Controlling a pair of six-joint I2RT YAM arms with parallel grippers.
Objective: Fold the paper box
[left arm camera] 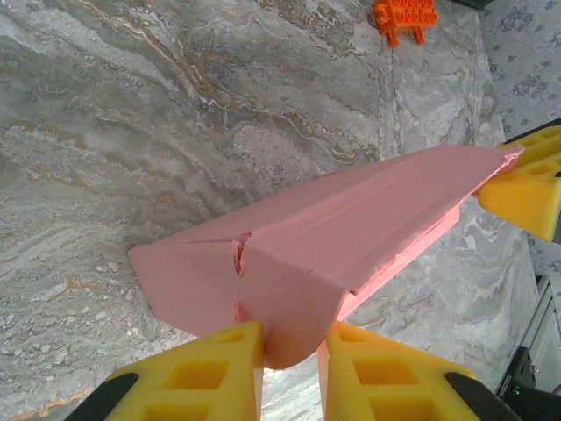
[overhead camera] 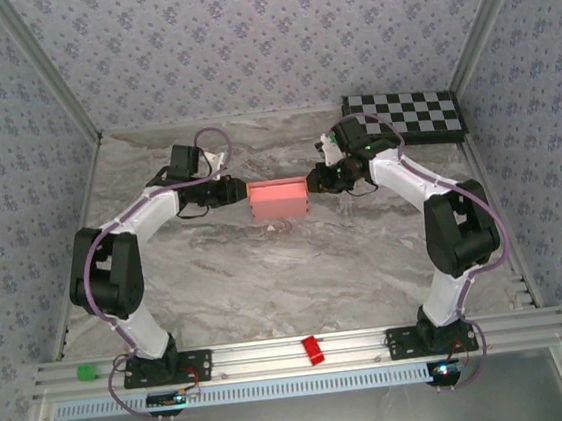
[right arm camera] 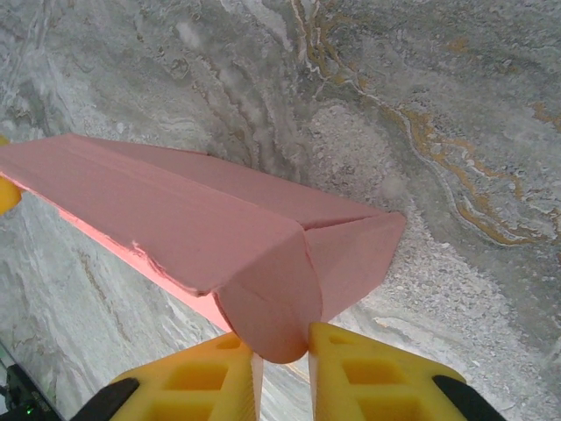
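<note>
**The paper box [overhead camera: 278, 200] pinched at both ends**

Box lies btwn the two arms, roughly mid marble table [overhead camera: 268, 282], a bit toward the far side. From the top cam it reads as a pink rectangle, long axis left-right, w/ a shadow along its near edge. Can't tell if it rests on the table or hangs just above it.

The left gripper [overhead camera: 242, 191] is at the box's left end and the right gripper [overhead camera: 310, 181] at its right end. Both arms reach inward, elbows out, in near-mirror poses.

Left wrist cam: the left gripper [left arm camera: 292, 342] has its jaws narrow, yellow fingers [left arm camera: 206, 377] clamped on a rounded pink end flap. The box body runs away from the cam, top panel creased lengthwise, w/ a small slit at the corner by the flap. At the far end the right gripper's yellow fingers [left arm camera: 530, 189] touch the box.

Right wrist cam: same from the other end. The right gripper [right arm camera: 280, 346] has its jaws narrow, fingers [right arm camera: 372, 381] closed on a rounded end flap. A side panel sticks out to the right of the flap. The top panel's long edge looks slightly ragged.

Misc: orange toy [left arm camera: 405, 17] on the table, well apart from the box. Checkerboard [overhead camera: 404, 115] at the far right corner. Small red block [overhead camera: 313, 350] and a green item [overhead camera: 85, 372] on the front rail.
</note>
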